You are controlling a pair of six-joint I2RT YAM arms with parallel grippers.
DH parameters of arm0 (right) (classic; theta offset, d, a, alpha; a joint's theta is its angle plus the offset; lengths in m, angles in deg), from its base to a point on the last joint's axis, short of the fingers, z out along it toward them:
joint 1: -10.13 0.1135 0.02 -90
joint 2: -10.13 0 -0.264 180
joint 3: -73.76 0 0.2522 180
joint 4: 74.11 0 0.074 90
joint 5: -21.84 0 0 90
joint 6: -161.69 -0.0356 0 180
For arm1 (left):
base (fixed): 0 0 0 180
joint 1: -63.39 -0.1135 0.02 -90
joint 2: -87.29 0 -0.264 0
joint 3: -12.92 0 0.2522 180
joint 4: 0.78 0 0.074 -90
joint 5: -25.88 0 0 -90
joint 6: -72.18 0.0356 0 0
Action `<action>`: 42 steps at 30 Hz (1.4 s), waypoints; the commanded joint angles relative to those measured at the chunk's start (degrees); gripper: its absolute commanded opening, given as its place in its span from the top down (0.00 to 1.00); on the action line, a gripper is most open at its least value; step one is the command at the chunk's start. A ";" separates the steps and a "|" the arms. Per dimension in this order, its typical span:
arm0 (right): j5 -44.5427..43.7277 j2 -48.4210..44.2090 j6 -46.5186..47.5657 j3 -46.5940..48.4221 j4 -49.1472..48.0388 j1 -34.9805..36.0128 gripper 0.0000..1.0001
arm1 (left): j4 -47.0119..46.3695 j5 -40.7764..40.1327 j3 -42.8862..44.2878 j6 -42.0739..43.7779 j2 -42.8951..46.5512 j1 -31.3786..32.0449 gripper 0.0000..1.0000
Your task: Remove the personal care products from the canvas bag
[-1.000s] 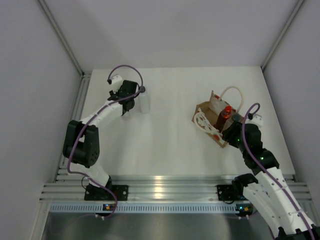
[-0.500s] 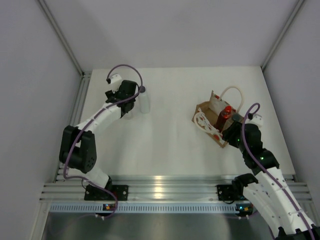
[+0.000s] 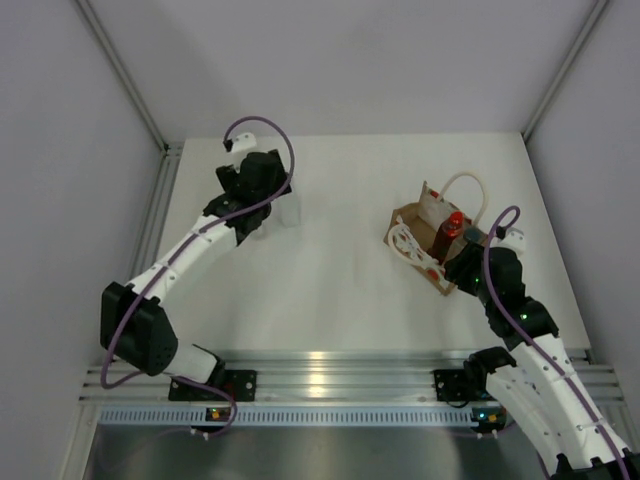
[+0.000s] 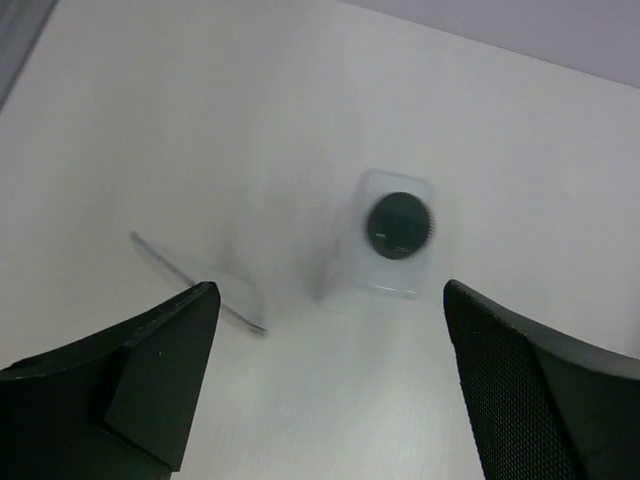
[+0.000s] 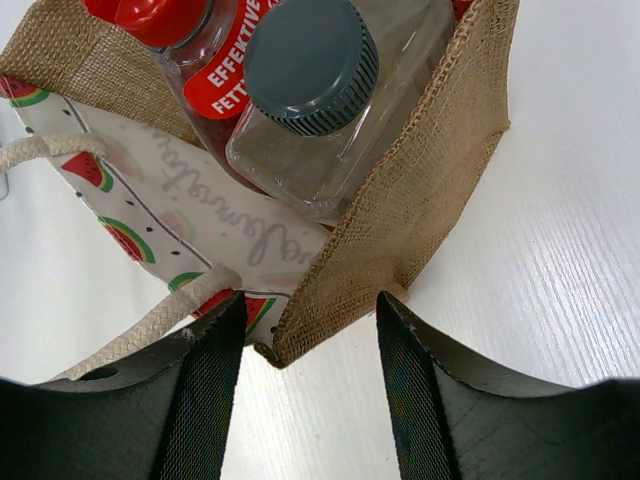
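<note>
White matte table (image 3: 330, 290), grey walls (image 3: 350, 60), aluminium rail (image 3: 340, 375) at near edge. L gripper (image 4: 328, 300) spread above whitish dark-capped bottle (image 4: 398, 228). R gripper (image 5: 310, 302) spread astride tan canvas bag (image 5: 430, 170) corner.

left arm (image 3: 190, 250): stretched far forward from its base, leaning slightly right, wrist pitched downward
left end effector (image 4: 330, 300): fingers spread wide apart, pointing forward and slightly down
right arm (image 3: 520, 320): folded, reaching a short way forward, wrist tilted down
right end effector (image 5: 310, 305): fingers parted, not clamped
</note>
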 commanded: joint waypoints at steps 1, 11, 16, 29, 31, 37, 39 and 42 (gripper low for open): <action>-1.44 0.21 0.79 1.67 0.64 -0.70 0.47 | -2.49 6.56 6.22 5.74 2.56 6.45 0.02; -3.28 -0.32 -1.93 0.44 0.55 -0.79 0.47 | -2.75 41.26 24.49 10.31 -12.19 18.50 0.02; -5.92 -2.43 -3.77 -0.18 0.55 -0.79 0.48 | -3.54 42.80 35.38 13.91 -22.81 26.06 0.02; -8.29 -3.83 -4.92 -0.44 0.82 -0.88 0.48 | -5.65 38.06 46.92 12.43 -38.39 29.68 0.05; -8.91 -3.93 -5.01 -0.44 0.99 -0.88 0.48 | -5.65 36.31 47.62 13.39 -39.45 30.03 0.06; -9.35 -3.40 -5.01 -0.18 1.43 -0.88 0.48 | -5.74 36.12 49.99 14.27 -43.93 30.12 0.08; -9.17 -3.22 -4.83 -0.26 1.52 -0.88 0.48 | -5.74 36.47 50.70 14.28 -45.33 30.29 0.09; -8.74 -3.04 -4.65 -0.27 1.69 -0.88 0.48 | -5.65 36.39 52.11 14.63 -46.91 30.56 0.11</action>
